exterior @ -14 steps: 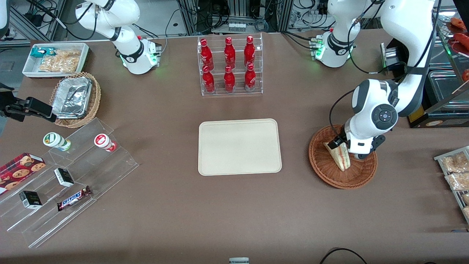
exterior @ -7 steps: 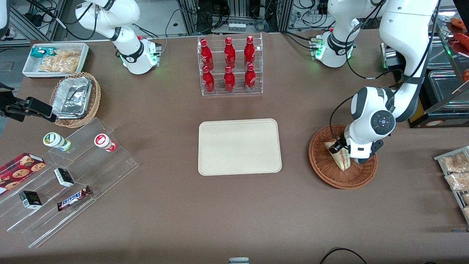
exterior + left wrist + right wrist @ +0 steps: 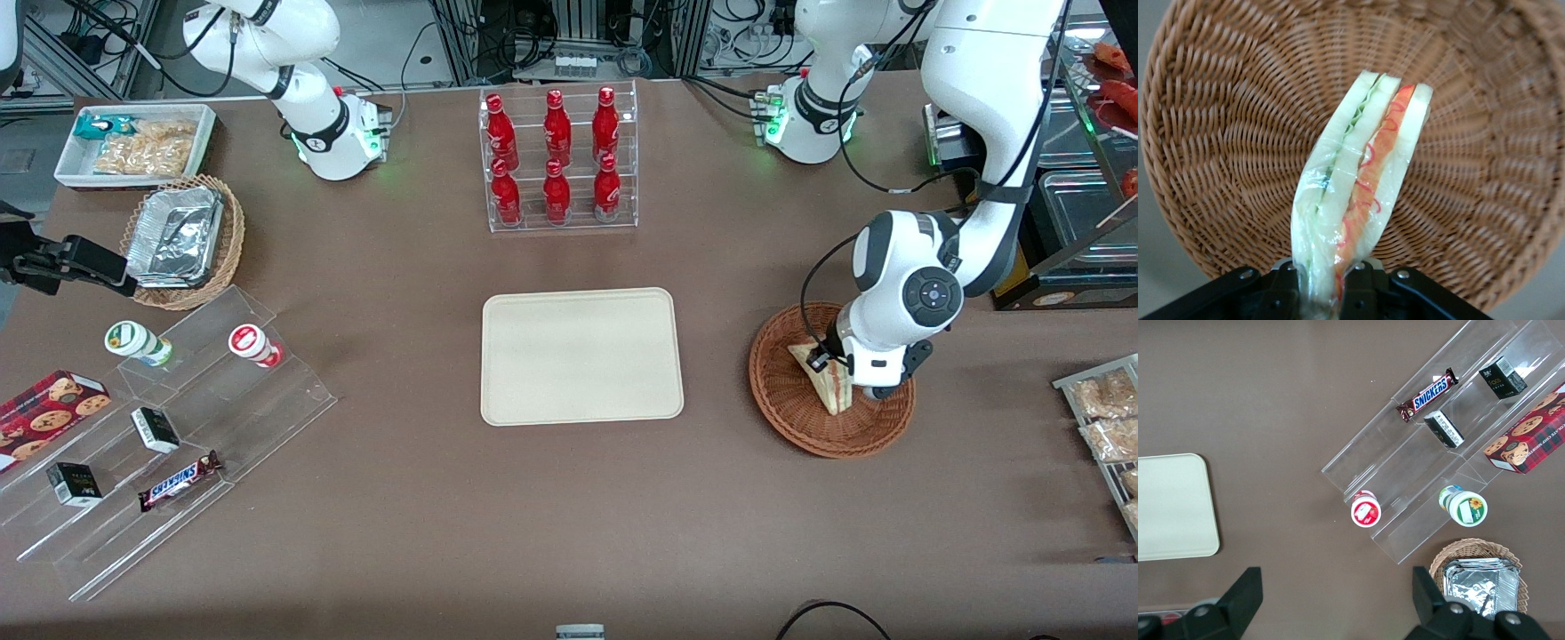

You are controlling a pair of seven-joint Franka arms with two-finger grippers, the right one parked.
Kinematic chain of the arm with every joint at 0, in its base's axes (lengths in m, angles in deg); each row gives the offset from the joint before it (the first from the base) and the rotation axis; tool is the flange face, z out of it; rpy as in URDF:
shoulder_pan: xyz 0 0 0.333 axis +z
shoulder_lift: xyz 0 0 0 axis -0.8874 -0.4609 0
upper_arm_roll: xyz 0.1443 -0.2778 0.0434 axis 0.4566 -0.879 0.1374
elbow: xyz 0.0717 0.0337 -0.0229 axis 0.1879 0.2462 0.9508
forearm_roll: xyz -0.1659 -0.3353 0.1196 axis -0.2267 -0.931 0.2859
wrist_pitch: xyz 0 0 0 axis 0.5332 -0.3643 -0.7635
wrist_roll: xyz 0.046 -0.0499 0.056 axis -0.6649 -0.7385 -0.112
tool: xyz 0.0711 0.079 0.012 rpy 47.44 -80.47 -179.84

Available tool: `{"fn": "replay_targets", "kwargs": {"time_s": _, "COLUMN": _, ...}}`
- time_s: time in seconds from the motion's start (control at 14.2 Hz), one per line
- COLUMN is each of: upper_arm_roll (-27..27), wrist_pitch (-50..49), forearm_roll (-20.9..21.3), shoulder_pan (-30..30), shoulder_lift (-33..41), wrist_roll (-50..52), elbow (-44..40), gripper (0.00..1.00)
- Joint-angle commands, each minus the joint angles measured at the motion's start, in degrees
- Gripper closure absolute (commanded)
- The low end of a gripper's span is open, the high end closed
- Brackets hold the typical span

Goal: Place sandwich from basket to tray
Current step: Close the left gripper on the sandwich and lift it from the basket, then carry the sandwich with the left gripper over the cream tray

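Observation:
The sandwich (image 3: 825, 380), a pale bread wedge in clear film with red, orange and green filling, stands on edge inside the reddish-brown wicker basket (image 3: 791, 413) toward the working arm's end of the table. My left gripper (image 3: 837, 372) is down in the basket and shut on the sandwich. In the left wrist view the black fingers (image 3: 1281, 287) pinch one end of the sandwich (image 3: 1365, 180), with the basket (image 3: 1218, 167) weave beneath it. I cannot tell whether the wedge still touches the basket. The cream tray (image 3: 582, 356) lies flat and bare at the table's middle, beside the basket.
A clear rack of red bottles (image 3: 557, 160) stands farther from the front camera than the tray. Snack packets on a rack (image 3: 1107, 418) lie at the working arm's table edge. A clear stepped display (image 3: 169, 427), a foil-container basket (image 3: 182, 240) and a white bin (image 3: 133, 142) sit toward the parked arm's end.
The left wrist has dropped a little and shifted over the basket, and its fingers have come in around the sandwich. The sandwich has barely moved.

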State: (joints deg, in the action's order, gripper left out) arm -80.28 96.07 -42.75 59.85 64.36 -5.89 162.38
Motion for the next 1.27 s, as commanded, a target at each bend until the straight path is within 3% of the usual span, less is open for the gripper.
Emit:
{"fn": "replay_targets", "kwargs": {"time_s": 0.0, "upper_arm_roll": -0.1, "wrist_pitch": -2.9, "forearm_roll": -0.3, "shoulder_pan": -0.1, "shoulder_lift": 3.0, "wrist_roll": -1.1, "elbow": -2.4, "gripper": 0.95}}
{"fn": "replay_targets", "kwargs": {"time_s": 0.21, "upper_arm_roll": -0.5, "wrist_pitch": -9.2, "forearm_roll": -0.6, "shoulder_pan": -0.7, "shoulder_lift": 4.0, "wrist_roll": -5.2, "elbow": -8.2, "gripper": 0.94}}
{"fn": "replay_targets", "kwargs": {"time_s": 0.56, "upper_arm_roll": -5.1, "wrist_pitch": -8.8, "forearm_roll": -0.5, "shoulder_pan": -5.4, "shoulder_lift": 3.2, "wrist_roll": -3.9, "elbow": -11.0, "gripper": 0.93}}
{"fn": "replay_targets", "kwargs": {"time_s": 0.92, "upper_arm_roll": -16.1, "wrist_pitch": -8.8, "forearm_roll": 1.1, "shoulder_pan": -5.8, "shoulder_lift": -3.4, "wrist_roll": -6.5, "elbow": -17.2, "gripper": 0.92}}
{"fn": "replay_targets", "kwargs": {"time_s": 1.06, "upper_arm_roll": -20.2, "wrist_pitch": -8.9, "forearm_roll": 3.7, "shoulder_pan": -6.5, "shoulder_lift": -8.6, "wrist_roll": -4.5, "elbow": -22.3, "gripper": 0.92}}
{"fn": "replay_targets", "kwargs": {"time_s": 1.2, "upper_arm_roll": -20.5, "wrist_pitch": -8.9, "forearm_roll": 9.9, "shoulder_pan": -10.2, "shoulder_lift": -12.5, "wrist_roll": 2.3, "elbow": -25.2, "gripper": 0.92}}
